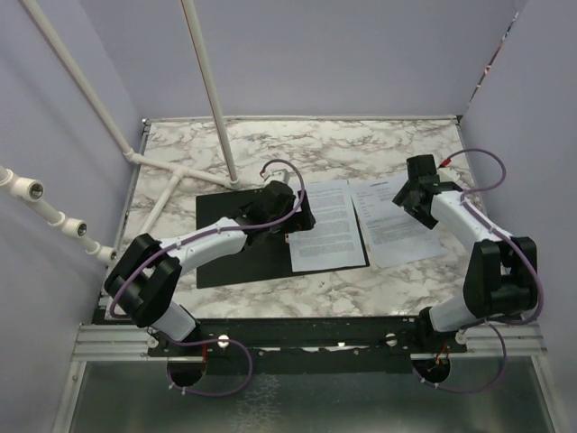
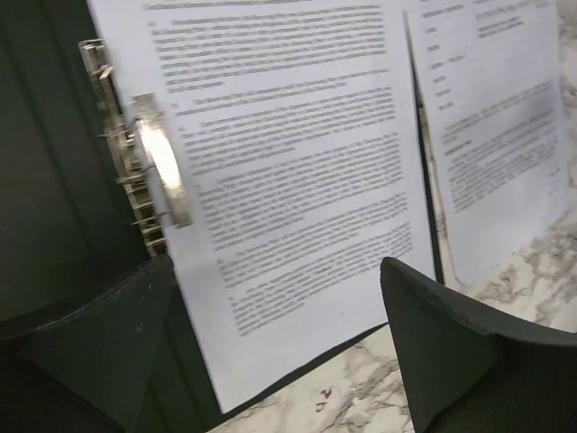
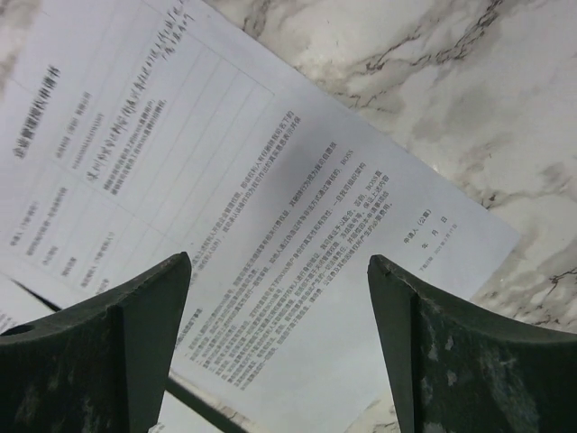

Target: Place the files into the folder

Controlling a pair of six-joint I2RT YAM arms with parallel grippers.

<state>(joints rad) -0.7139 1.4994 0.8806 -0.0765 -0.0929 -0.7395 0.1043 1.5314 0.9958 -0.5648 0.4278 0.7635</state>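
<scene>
My left pincer (image 2: 275, 271) and right pincer (image 3: 279, 262) gape open; the loose sheet (image 1: 388, 236) at the folder's (image 1: 230, 257) three o'clock could crumple when I pinch it.

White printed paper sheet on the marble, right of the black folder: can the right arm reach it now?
Probably yes: the right gripper hangs open over that white printed sheet, and nothing lies on top of it.

Printed lines on the files (image 3: 297, 271); none legible
</scene>
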